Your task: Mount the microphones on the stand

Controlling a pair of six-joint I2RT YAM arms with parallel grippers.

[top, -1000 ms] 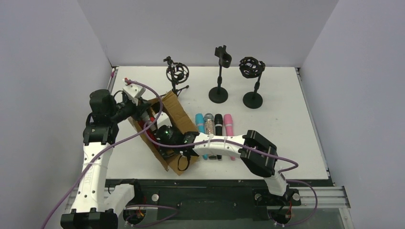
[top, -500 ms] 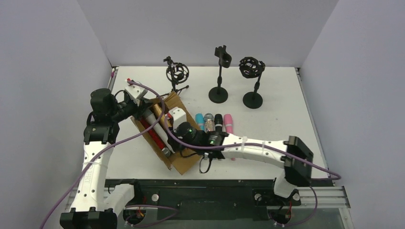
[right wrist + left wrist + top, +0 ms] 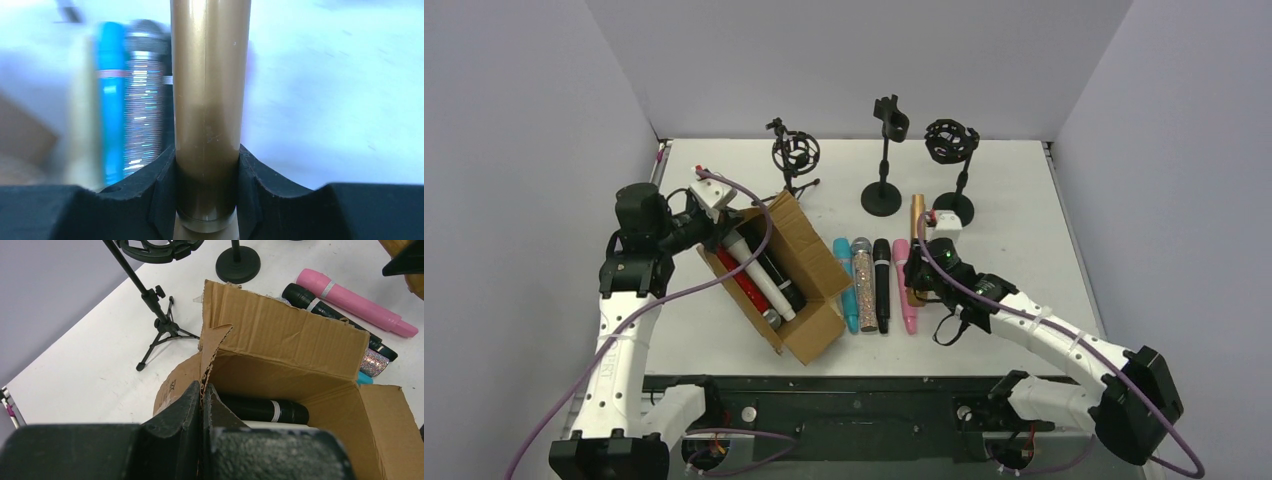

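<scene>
golden mic out of the box, carried to the right end of the microphone row

the right gripper [image 3: 916,264] is no longer down in the cardboard box [image 3: 802,243]. a second ago it was reaching into it; now it has swung across the row of microphones on the worktop [image 3: 1034,230] and sits just right of the pink microphone [image 3: 905,287]. it is clenched around the golden-brown microphone [image 3: 917,215], and the right wrist view shows the barrel [image 3: 207,90] seated squarely between both pads. the mic points away from the robot, its far end close to the base of the right-hand stand [image 3: 952,142].

the left gripper [image 3: 714,228] has not moved: it is pinched shut on the torn edge of the box flap [image 3: 215,340], steadying the box. a red, a white and a black microphone [image 3: 781,282] lie inside.

so the pick looks done, and the step in hand is likely laying this mic on the worktop beside the pink one. all three stands, including the clip stand [image 3: 888,118], are empty.
</scene>
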